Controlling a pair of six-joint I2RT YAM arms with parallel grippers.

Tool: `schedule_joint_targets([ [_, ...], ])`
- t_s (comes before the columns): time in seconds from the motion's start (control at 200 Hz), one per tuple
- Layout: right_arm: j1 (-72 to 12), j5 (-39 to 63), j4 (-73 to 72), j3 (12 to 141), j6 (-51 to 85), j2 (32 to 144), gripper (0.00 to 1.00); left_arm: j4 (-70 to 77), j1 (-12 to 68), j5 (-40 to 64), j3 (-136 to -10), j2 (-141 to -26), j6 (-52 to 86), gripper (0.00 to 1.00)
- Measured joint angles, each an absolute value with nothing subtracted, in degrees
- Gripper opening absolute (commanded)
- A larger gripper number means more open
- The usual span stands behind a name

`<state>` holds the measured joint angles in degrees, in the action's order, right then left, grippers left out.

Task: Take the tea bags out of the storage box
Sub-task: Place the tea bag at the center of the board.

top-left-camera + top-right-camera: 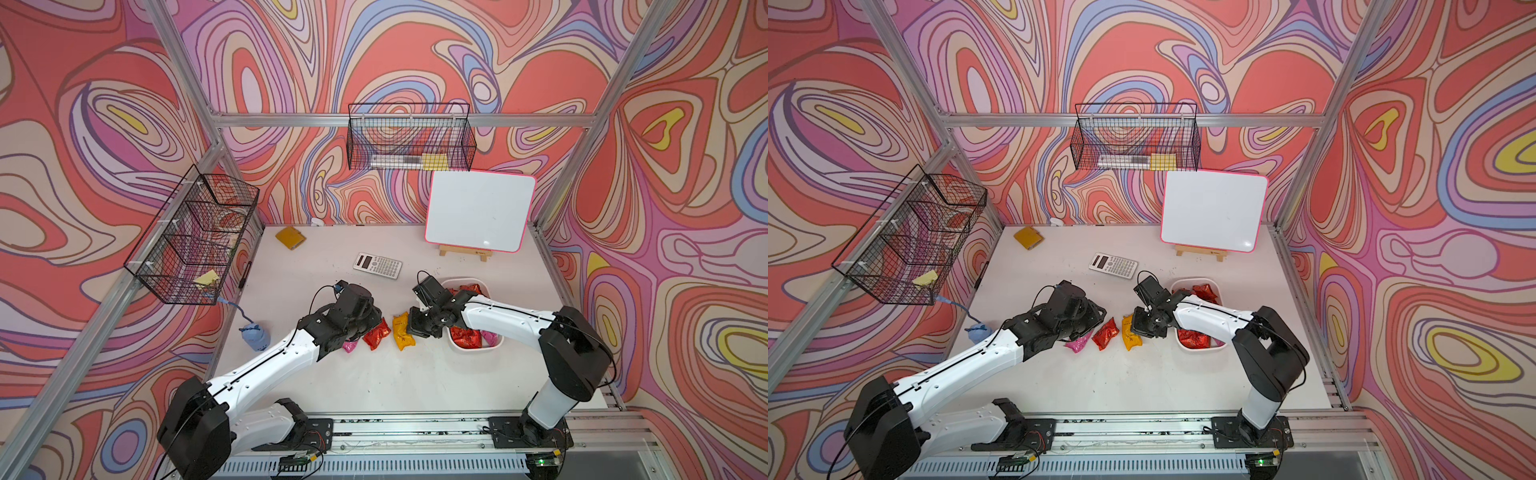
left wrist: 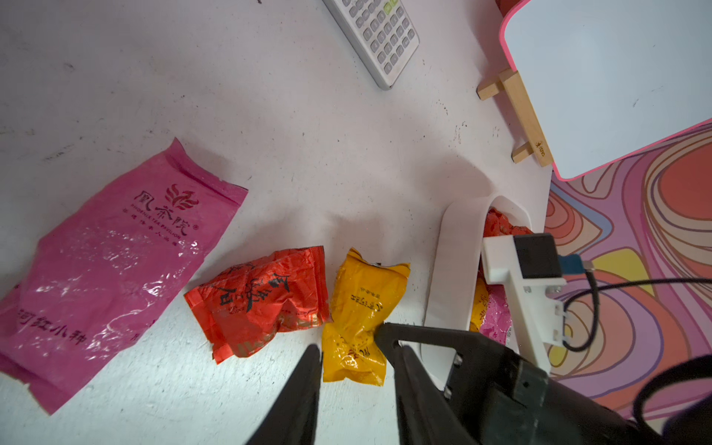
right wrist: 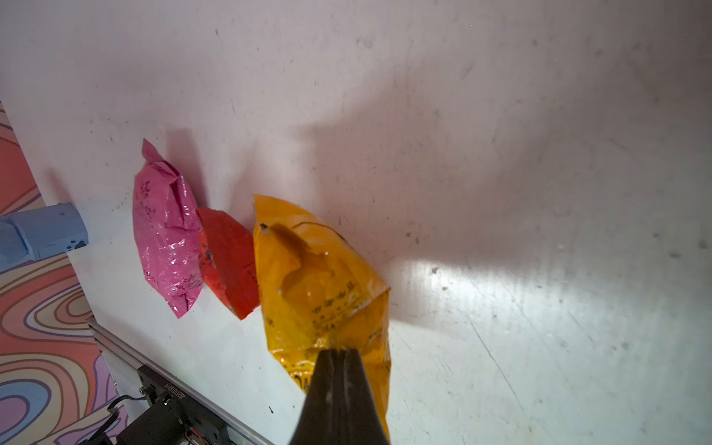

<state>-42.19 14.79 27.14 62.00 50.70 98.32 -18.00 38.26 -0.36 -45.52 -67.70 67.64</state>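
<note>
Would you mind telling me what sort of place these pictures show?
Probably a lab robot test cell: a silver aluminium frame, swirl-printed pink backdrop walls, and two white-and-black robot arms bolted to a metal rail beside a white table.

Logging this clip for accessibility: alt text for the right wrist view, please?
The right hand, shut, pinches the end of a yellow bag on the white table. Beside it lie a red bag and a pink bag.

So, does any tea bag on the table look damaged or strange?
The yellow tea bag looks the worst: its foil is dented and creased, and the right gripper, shut, pinches its edge. The red tea bag beside it is crinkled too. Nothing is spilled.
</note>
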Motion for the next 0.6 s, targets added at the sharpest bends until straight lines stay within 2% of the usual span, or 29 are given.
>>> schedule_joint_targets([
  [0.015,-42.19,14.96,26.76,61.95,50.72,98.63,0.00,-18.04,38.26,-0.21,-45.58,-67.70,67.48,0.37],
  [0.16,-42.19,15.44,25.30,61.67,50.39,99.33,0.24,-17.69,38.26,1.32,-46.09,-67.75,66.83,0.41],
  [0.32,-42.19,11.11,29.15,62.11,48.56,95.74,0.37,-17.47,38.79,2.72,-48.73,-69.78,65.34,0.46],
  [0.411,-41.91,6.15,34.22,63.83,46.81,91.39,0.38,-17.34,40.18,3.20,-51.96,-71.85,64.49,0.49],
  [0.481,-41.12,1.61,37.67,64.75,46.00,86.72,0.36,-17.10,42.33,3.27,-55.51,-74.06,63.68,0.50],
  [0.596,-39.51,-10.22,44.38,65.78,45.04,76.73,0.36,-15.92,46.74,3.77,-62.08,-79.29,62.33,0.51],
])
